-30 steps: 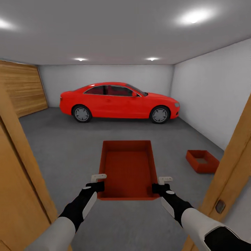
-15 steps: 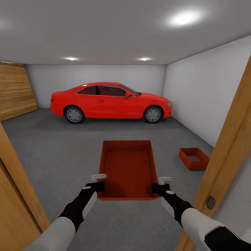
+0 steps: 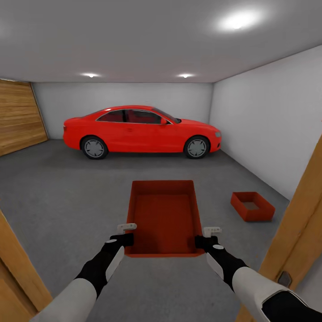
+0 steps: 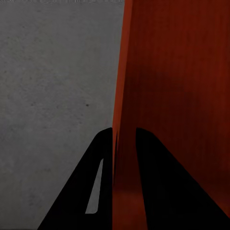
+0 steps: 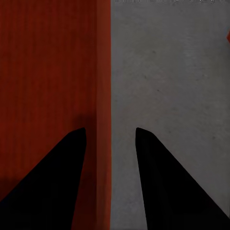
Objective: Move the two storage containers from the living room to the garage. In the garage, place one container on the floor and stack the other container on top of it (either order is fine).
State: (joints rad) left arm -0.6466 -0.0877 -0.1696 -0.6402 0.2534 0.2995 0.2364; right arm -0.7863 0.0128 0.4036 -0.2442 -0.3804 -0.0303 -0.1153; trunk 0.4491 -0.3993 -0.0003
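I hold one red-orange storage container (image 3: 163,214) level in front of me, above the grey garage floor (image 3: 67,201). My left gripper (image 3: 127,233) is shut on its left wall, and my right gripper (image 3: 206,237) is on its right wall. In the left wrist view the black fingers (image 4: 98,187) pinch the red wall (image 4: 125,86). In the right wrist view the fingers (image 5: 165,187) straddle the red wall (image 5: 103,72), with a strip of floor between the wall and one finger. The second storage container (image 3: 252,206) stands open on the floor, ahead to my right.
A red car (image 3: 141,132) is parked across the far end. A wooden plank door (image 3: 18,116) covers the left wall and a plain white wall (image 3: 268,125) runs along the right. Wooden door frame posts (image 3: 295,232) stand close on both sides of me.
The view has advanced through the doorway and turned; the door frame posts have slid outward and the car and floor container have shifted. Both grippers and the held container keep their places.
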